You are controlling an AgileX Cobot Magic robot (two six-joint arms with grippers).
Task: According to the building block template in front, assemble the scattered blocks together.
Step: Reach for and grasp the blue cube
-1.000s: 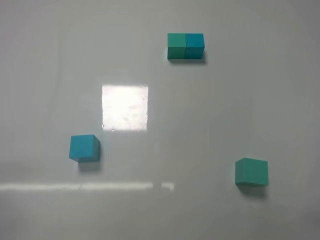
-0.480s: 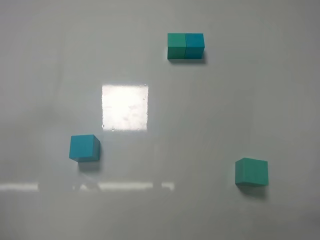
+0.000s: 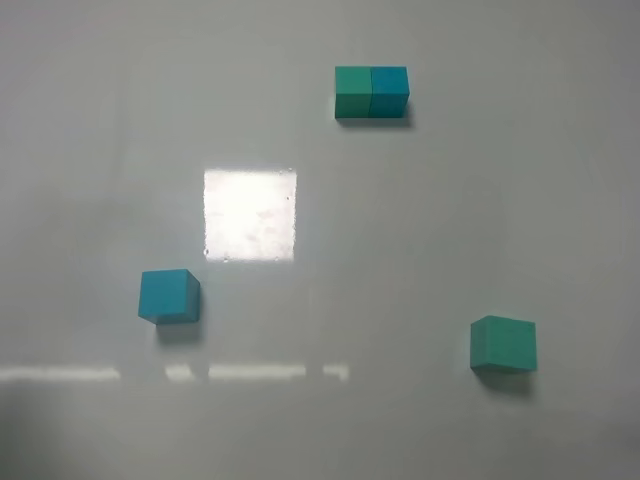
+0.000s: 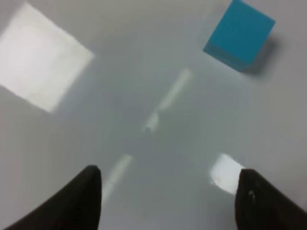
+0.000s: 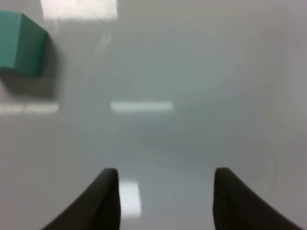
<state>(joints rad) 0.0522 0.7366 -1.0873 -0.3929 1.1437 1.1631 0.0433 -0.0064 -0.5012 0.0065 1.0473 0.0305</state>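
Note:
The building block template (image 3: 371,92) lies at the far middle of the table, sea-green half on the left, teal-blue half on the right. A loose teal-blue cube (image 3: 168,295) sits at the near left and also shows in the left wrist view (image 4: 240,34). A loose sea-green cube (image 3: 503,344) sits at the near right and shows in the right wrist view (image 5: 20,44). My left gripper (image 4: 170,196) is open and empty, apart from the blue cube. My right gripper (image 5: 165,196) is open and empty, apart from the green cube. Neither gripper shows in the exterior high view.
The white glossy table (image 3: 420,230) carries a bright square glare patch (image 3: 250,214) at its middle and a thin glare stripe (image 3: 250,373) near the front.
The cubes and the template have not moved. Only the glare stripe near the front edge has changed its breaks, and a faint shadow darkens the bottom left corner.

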